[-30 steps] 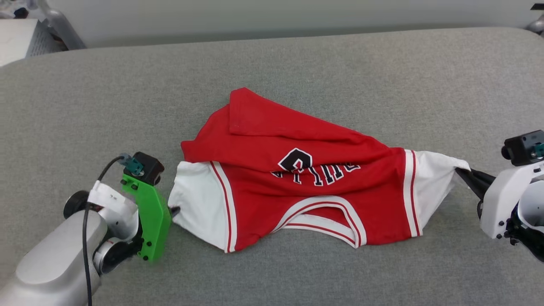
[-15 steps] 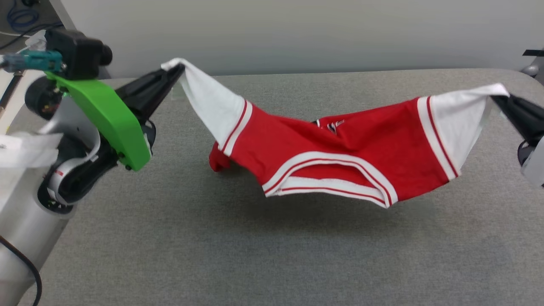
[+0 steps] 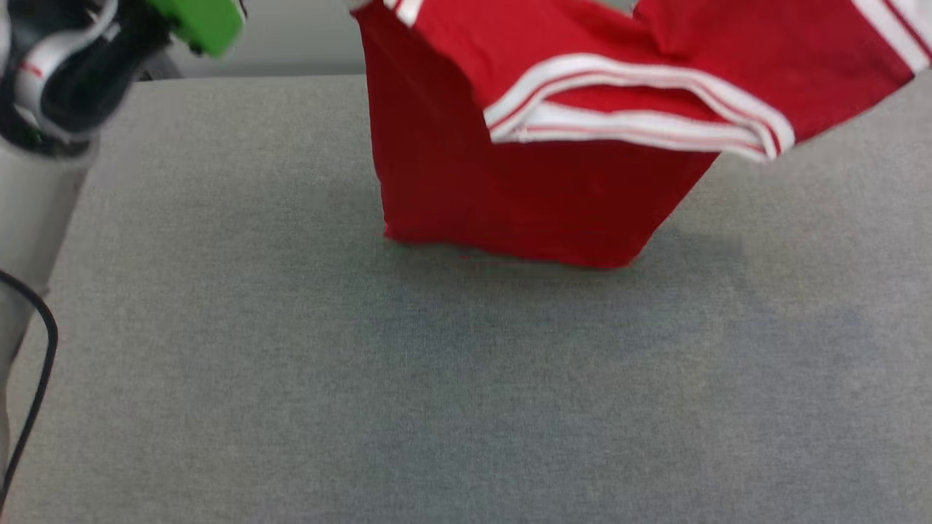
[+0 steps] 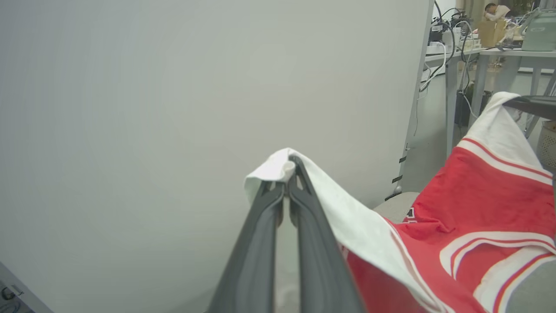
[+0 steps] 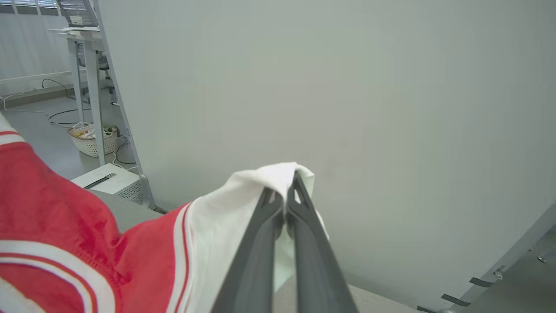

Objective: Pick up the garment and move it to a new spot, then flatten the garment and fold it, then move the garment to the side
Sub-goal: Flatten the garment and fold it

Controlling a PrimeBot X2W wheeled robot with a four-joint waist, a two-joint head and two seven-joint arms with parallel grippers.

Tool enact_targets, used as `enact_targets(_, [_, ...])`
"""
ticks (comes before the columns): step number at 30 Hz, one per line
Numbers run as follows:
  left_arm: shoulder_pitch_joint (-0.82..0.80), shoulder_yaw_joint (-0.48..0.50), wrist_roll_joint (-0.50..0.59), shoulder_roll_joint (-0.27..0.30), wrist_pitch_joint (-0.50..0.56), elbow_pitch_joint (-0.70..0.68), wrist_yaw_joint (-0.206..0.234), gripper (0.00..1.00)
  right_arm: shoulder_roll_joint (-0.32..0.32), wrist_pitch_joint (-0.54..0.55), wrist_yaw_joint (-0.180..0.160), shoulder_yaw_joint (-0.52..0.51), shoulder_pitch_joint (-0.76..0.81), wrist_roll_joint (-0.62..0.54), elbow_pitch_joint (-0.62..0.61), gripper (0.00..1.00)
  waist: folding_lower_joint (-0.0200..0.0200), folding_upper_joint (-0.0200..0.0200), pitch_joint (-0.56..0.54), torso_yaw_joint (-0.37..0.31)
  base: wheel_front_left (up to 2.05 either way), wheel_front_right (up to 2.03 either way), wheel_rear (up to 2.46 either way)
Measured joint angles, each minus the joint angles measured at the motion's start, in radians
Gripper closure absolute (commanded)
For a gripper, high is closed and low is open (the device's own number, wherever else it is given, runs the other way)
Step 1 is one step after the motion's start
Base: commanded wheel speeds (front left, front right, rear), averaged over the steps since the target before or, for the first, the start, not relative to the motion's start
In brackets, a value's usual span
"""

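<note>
The garment (image 3: 524, 182), a red T-shirt with white sleeves and striped trim, hangs in the air over the grey table (image 3: 364, 400), its lower hem just at the cloth surface. My left gripper (image 4: 287, 167) is shut on the tip of one white sleeve (image 4: 347, 217). The other white sleeve (image 5: 226, 217) is pinched in my right gripper (image 5: 290, 178), which is shut too. In the left wrist view the right gripper's dark finger (image 4: 532, 104) holds the far sleeve. The striped collar (image 3: 633, 109) sags toward me between the two grips.
My left arm with its green bracket (image 3: 200, 22) rises at the table's left edge. A pale wall panel (image 5: 347, 87) stands behind the table. Desks, cables and a white basket (image 5: 92, 141) lie beyond it.
Both grippers have lifted the garment off the table by its sleeves, from lying flat to hanging high. The head camera has shifted too.
</note>
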Motion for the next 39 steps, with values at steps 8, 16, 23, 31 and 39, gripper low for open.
enact_targets(8, [-0.388, 0.024, 0.090, -0.083, -0.056, 0.235, -0.013, 1.00, 0.069, -0.039, 0.000, 0.060, -0.435, -0.064, 0.248, 1.00, 0.0001, 0.0000, 0.140, -0.003, 0.00, 0.00, 0.00])
enact_targets(16, [-0.637, 0.027, 0.137, -0.133, -0.132, 0.464, -0.027, 1.00, 0.126, -0.128, 0.000, 0.123, -0.747, -0.118, 0.508, 1.00, 0.0002, 0.0000, 0.261, -0.009, 0.00, 0.00, 0.00])
enact_targets(23, [-0.708, 0.027, 0.136, -0.133, -0.192, 0.616, -0.036, 1.00, 0.143, -0.210, 0.000, 0.165, -0.877, -0.131, 0.685, 1.00, 0.0002, 0.0000, 0.341, -0.012, 0.00, 0.00, 0.00])
enact_targets(31, [-0.605, 0.000, 0.105, -0.129, -0.302, 0.678, -0.041, 1.00, 0.192, -0.331, 0.000, 0.262, -0.781, -0.048, 0.763, 1.00, 0.0002, 0.0000, 0.389, -0.021, 0.00, 0.00, 0.00])
enact_targets(39, [-0.317, -0.046, 0.021, -0.062, -0.437, 0.577, -0.043, 1.00, 0.163, -0.455, 0.000, 0.360, -0.507, 0.084, 0.683, 1.00, 0.0001, 0.0000, 0.325, -0.026, 0.00, 0.00, 0.00])
